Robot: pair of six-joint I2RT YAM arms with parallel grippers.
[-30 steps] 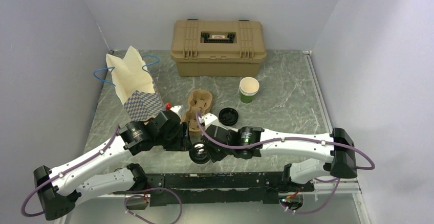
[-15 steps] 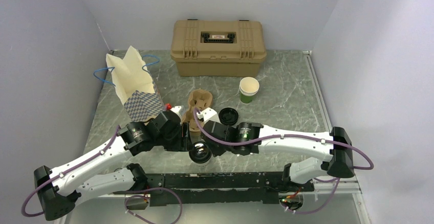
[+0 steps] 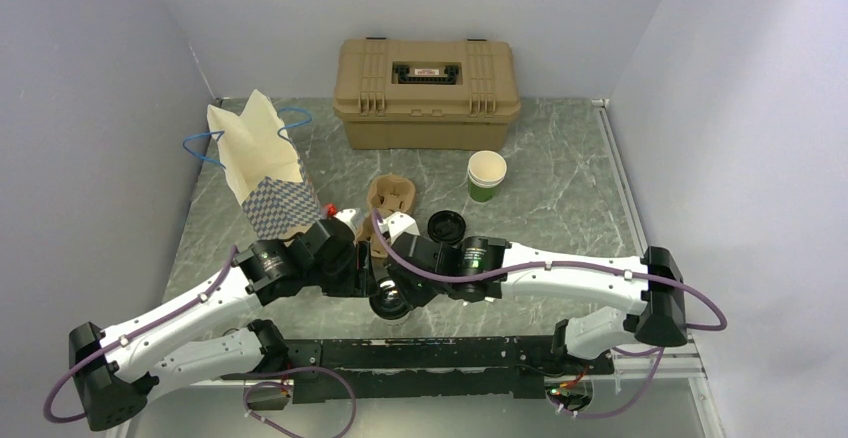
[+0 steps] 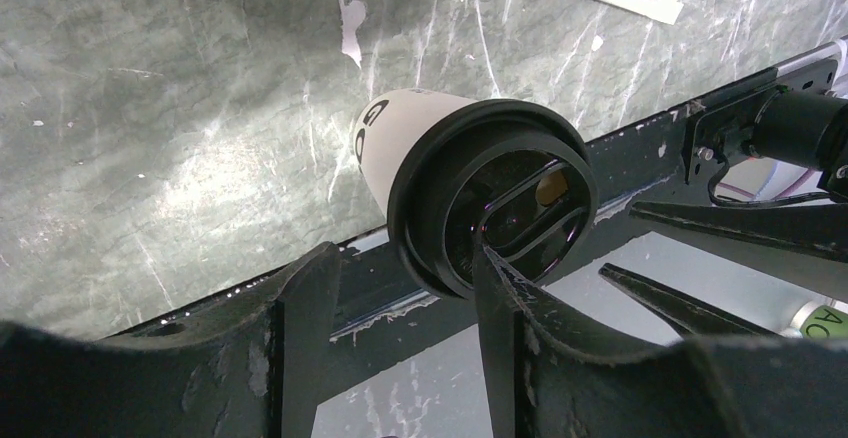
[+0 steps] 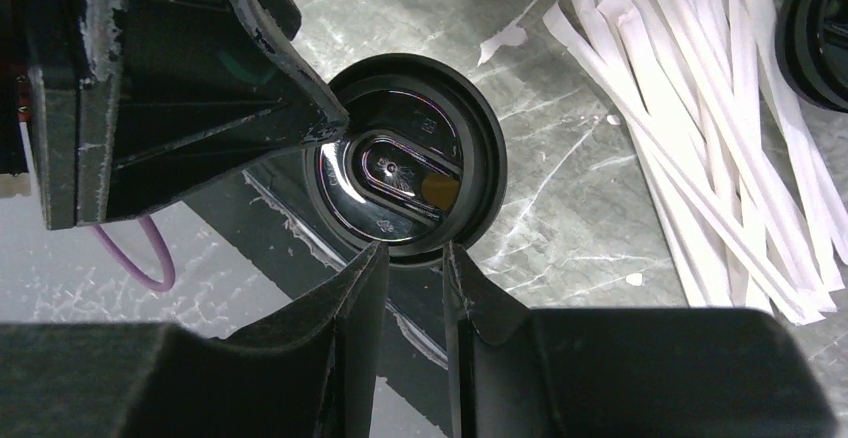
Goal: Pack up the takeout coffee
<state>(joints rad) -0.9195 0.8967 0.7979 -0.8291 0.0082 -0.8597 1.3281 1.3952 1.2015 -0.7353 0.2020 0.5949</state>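
The takeout coffee (image 3: 390,305), a pale paper cup with dark lettering (image 4: 398,138) and a black lid (image 5: 405,176), stands upright at the table's front edge between both wrists. My left gripper (image 4: 400,250) is open. One of its fingers (image 5: 200,108) reaches over the lid's edge, while the other stands apart from the cup. From the opposite side my right gripper (image 5: 412,250) holds its jaws a little apart, tips at the lid's near rim and nothing visibly pinched. In the top view both grippers (image 3: 368,276) (image 3: 398,280) crowd over the cup.
A paper bag (image 3: 262,163) stands open at the back left, with a pulp cup carrier (image 3: 388,203) beside it. A loose black lid (image 3: 446,227), a green cup (image 3: 486,176) and a tan case (image 3: 427,93) lie beyond. White wrapped sticks (image 5: 700,128) lie by the cup.
My right arm has barely moved, its gripper still over the cup's lid. The left arm and the cup have stayed put.
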